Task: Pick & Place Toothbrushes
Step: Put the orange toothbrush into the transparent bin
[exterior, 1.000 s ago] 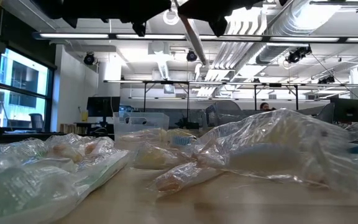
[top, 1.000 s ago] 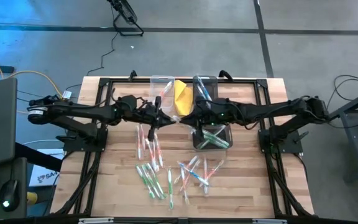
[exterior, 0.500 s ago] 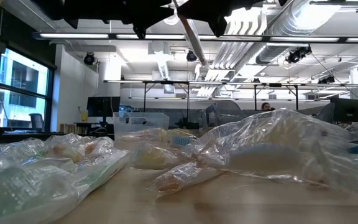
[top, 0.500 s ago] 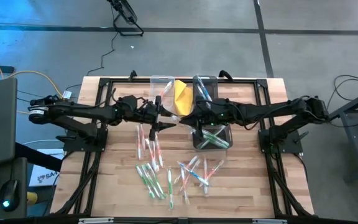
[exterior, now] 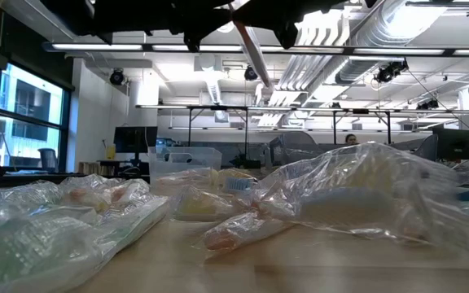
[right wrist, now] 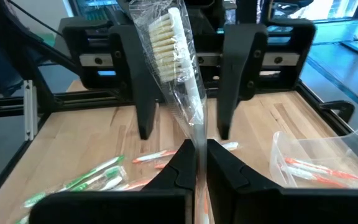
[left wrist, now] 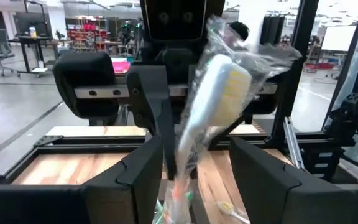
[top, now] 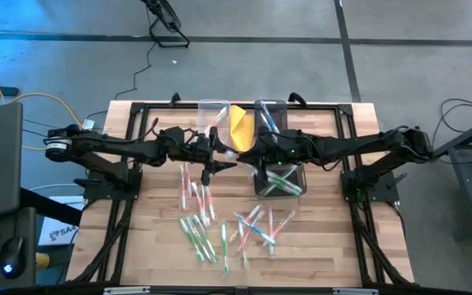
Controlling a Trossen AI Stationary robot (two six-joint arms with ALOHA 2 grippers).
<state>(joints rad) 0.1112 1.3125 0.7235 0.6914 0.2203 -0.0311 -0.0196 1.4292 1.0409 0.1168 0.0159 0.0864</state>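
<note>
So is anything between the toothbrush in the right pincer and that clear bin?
Yes, a finger of the left pincer is. The right pincer is shut on a wrapped toothbrush, and the left pincer's finger lies between it and the clear bin.

Two dark, nearly black arms span the middle of the high view, the left arm coming from the left edge, the right arm from the right. Each is a chain of slim, matte segments. A pale round joint cap sits at the left arm's outer end, with a yellow cable looping away toward the upper left. A tiny green light, possibly an indicator, glows near the frame's centre. Wrist views show blocky, angular black fingers.
</note>
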